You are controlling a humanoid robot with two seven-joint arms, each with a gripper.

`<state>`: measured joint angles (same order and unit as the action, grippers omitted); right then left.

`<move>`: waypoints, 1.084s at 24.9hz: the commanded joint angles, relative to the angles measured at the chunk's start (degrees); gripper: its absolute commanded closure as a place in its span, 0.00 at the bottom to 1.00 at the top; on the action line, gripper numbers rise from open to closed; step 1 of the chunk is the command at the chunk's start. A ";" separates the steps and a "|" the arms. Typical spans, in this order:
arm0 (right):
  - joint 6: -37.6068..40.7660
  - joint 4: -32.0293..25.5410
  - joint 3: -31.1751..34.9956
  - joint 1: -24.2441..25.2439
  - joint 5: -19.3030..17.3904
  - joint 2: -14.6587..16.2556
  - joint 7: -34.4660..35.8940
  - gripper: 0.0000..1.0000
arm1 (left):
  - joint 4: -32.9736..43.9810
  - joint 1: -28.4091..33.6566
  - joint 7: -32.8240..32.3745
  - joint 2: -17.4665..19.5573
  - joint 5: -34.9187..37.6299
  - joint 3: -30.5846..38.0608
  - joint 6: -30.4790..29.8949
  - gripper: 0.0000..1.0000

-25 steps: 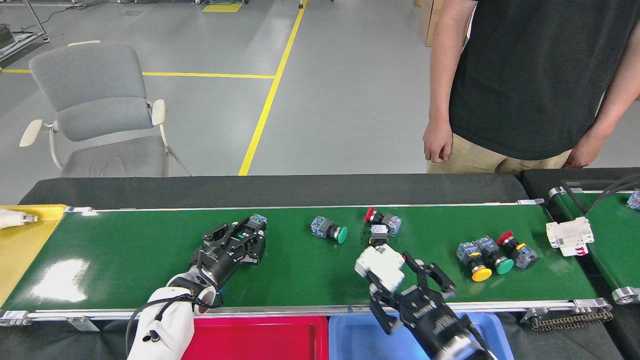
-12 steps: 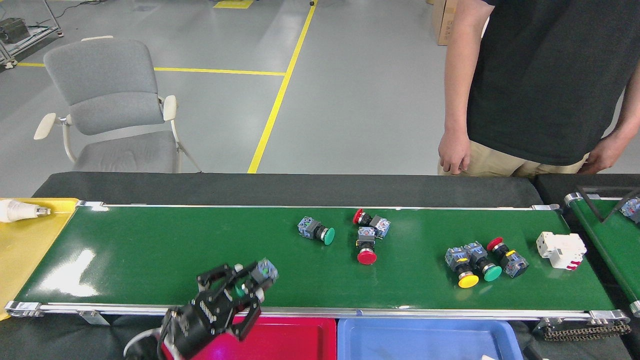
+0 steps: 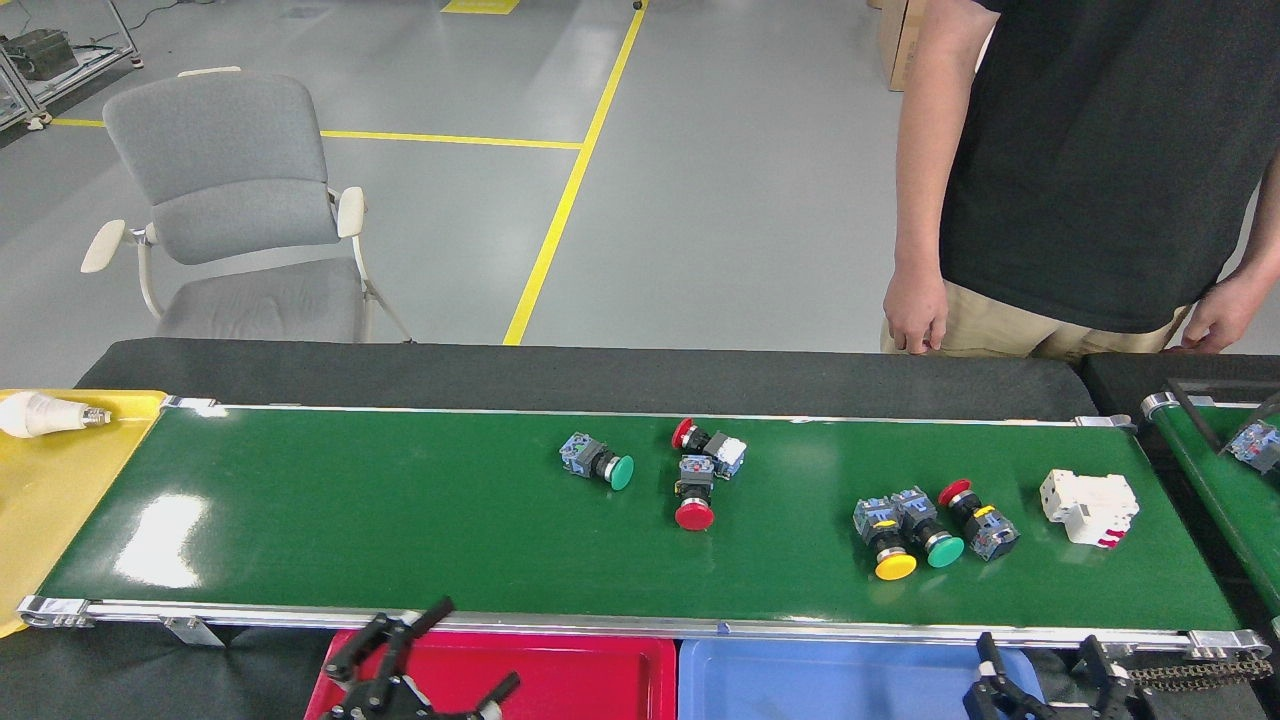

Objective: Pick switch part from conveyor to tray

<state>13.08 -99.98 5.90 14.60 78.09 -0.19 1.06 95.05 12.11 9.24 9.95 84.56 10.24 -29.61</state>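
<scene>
The green conveyor (image 3: 400, 520) carries several switch parts: a green-capped one (image 3: 600, 465), two red-capped ones (image 3: 706, 444) (image 3: 693, 497) touching each other, and a cluster of three (image 3: 930, 525) with yellow, green and red caps. The red tray (image 3: 570, 675) lies below the belt's near rail. My left gripper (image 3: 440, 655) hangs over that tray's left part, fingers spread open, and no switch part shows between them. My right gripper (image 3: 1040, 668) peeks in at the bottom right, open, at the blue tray's right end.
A white breaker block (image 3: 1088, 507) rests on the belt at the right. A blue tray (image 3: 820, 680) adjoins the red one. A yellow tray (image 3: 50, 490) with a bulb (image 3: 40, 414) sits left. A person (image 3: 1090, 170) stands behind the belt, a chair (image 3: 230, 210) at back left, a second belt (image 3: 1225, 450) far right.
My left gripper pulled back from the belt's near edge to over the red tray and opened; the green-capped switch it held is out of sight. The right gripper reappeared at bottom right.
</scene>
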 commanded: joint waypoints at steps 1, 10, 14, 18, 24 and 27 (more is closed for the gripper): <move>-0.60 0.22 -2.65 -1.86 1.98 0.72 -2.38 0.01 | -0.92 0.02 0.34 0.07 -0.28 4.52 3.86 0.00; -5.70 7.43 -11.26 -10.82 4.80 -0.87 -6.33 0.01 | -3.12 0.46 -0.27 -0.02 -0.10 7.07 4.21 0.00; -8.68 10.59 -14.25 -13.90 4.80 -0.78 -6.42 0.01 | -3.21 -1.48 -4.14 -0.02 -0.10 7.07 4.30 0.01; -8.77 12.17 -14.51 -15.30 4.80 -0.78 -7.13 0.01 | -4.70 -9.39 -8.27 -0.90 0.07 3.99 4.21 0.01; -8.77 14.81 -14.87 -18.03 4.97 -0.87 -7.39 0.01 | -18.94 -22.40 -8.71 -1.25 0.25 -6.73 4.30 0.00; -8.95 16.92 -14.95 -20.40 4.97 -1.30 -7.39 0.01 | -26.15 -28.02 -8.71 -1.25 0.25 -8.49 4.30 0.00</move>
<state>4.30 -82.96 -9.04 -4.60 82.99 -1.23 -6.33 69.77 -14.25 0.35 8.60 84.72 2.02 -25.51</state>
